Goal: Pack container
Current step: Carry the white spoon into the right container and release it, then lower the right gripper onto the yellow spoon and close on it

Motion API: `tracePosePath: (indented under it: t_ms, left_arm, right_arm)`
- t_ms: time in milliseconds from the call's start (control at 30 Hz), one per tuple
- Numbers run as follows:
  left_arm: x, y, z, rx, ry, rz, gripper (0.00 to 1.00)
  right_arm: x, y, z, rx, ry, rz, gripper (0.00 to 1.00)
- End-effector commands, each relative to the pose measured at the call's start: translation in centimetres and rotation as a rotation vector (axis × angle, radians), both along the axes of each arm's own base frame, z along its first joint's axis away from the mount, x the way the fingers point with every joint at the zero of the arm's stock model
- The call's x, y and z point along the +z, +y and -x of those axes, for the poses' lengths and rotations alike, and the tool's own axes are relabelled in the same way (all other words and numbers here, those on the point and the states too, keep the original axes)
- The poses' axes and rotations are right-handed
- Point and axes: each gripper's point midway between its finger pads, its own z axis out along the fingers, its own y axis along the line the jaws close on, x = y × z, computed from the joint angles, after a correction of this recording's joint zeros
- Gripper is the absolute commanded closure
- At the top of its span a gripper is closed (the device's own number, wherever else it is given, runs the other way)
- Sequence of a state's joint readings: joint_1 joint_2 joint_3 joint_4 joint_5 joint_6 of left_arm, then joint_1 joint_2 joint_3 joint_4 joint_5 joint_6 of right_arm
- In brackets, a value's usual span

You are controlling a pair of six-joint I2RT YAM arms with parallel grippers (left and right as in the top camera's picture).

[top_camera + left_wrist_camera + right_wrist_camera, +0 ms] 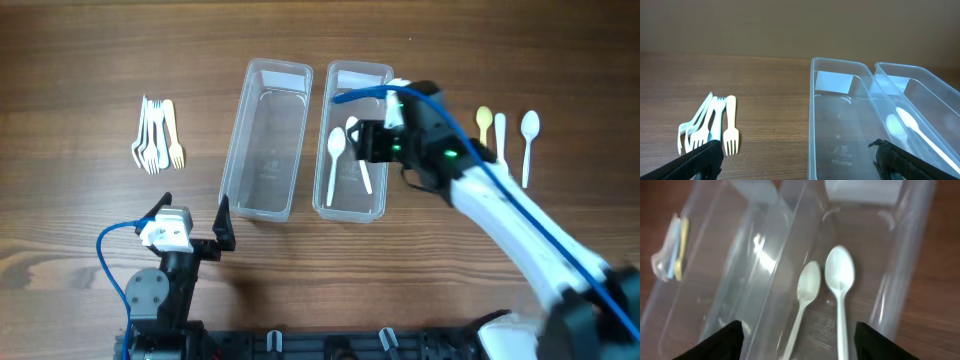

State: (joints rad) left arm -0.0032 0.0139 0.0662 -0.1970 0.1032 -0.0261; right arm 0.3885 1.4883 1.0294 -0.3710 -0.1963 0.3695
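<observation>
Jaws left and right stand apart; forks (157,135) lie left of containers (238,140), spare spoons (501,135) right.

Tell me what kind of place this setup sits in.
Probably a robotics lab bench staged for a packing trial: a wooden table, a cabled robot arm, and plastic forks laid beside clear containers.

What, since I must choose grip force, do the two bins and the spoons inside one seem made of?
Empty bin and spoon bin: likely clear glossy plastic; the table grain shows through, with glints. Spoons: probably thin white plastic, smooth, faintly shiny.
</observation>
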Motion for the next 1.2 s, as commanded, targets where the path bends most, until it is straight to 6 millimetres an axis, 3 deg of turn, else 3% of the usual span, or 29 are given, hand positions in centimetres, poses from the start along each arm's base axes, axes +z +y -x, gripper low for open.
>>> tracePosePath:
  t_ms: [0,67,100,200,333,533,667,967,1167]
  left_arm:
    - [-0.1,-0.1,0.0,-0.009,-0.006,-0.018,0.0]
    - [-0.1,-0.1,0.0,-0.009,-0.006,-0.018,0.0]
    - [-0.1,-0.1,0.0,-0.009,-0.006,-0.018,0.0]
    - [-0.1,-0.1,0.0,-0.009,-0.006,-0.018,0.0]
    - [-0.1,-0.1,0.0,-0.008,-0.006,-0.018,0.0]
    - [-0.1,-0.1,0.0,-0.009,-0.006,-0.018,0.0]
    - [-0.1,-0.1,0.0,-0.009,-0.006,-0.018,0.0]
    - [-0.1,-0.1,0.0,-0.008,-0.006,-0.018,0.0]
    - [-0.1,-0.1,0.0,-0.009,-0.006,-0.018,0.0]
  right_arm:
    - [8.4,-5.9,-0.8,-0.1,-0.234,0.118,0.23]
    - [9.9,-10.1,0.1,-0.191,-0.269,0.223,0.13]
    - [10.6,-12.2,0.7,-0.238,-0.28,0.275,0.02]
    - [11.9,-16.7,2.5,-0.306,-0.294,0.383,0.0]
    - [12.0,-19.3,3.8,-0.312,-0.276,0.434,0.0]
    - [10.9,-21.2,3.8,-0.353,-0.223,0.434,0.0]
    - [7.4,-22.5,2.7,-0.342,-0.107,0.41,0.0]
    - [-4.1,-25.7,1.4,-0.405,0.258,0.377,0.0]
    - [-8.4,-26.0,0.3,-0.409,0.334,0.367,0.01]
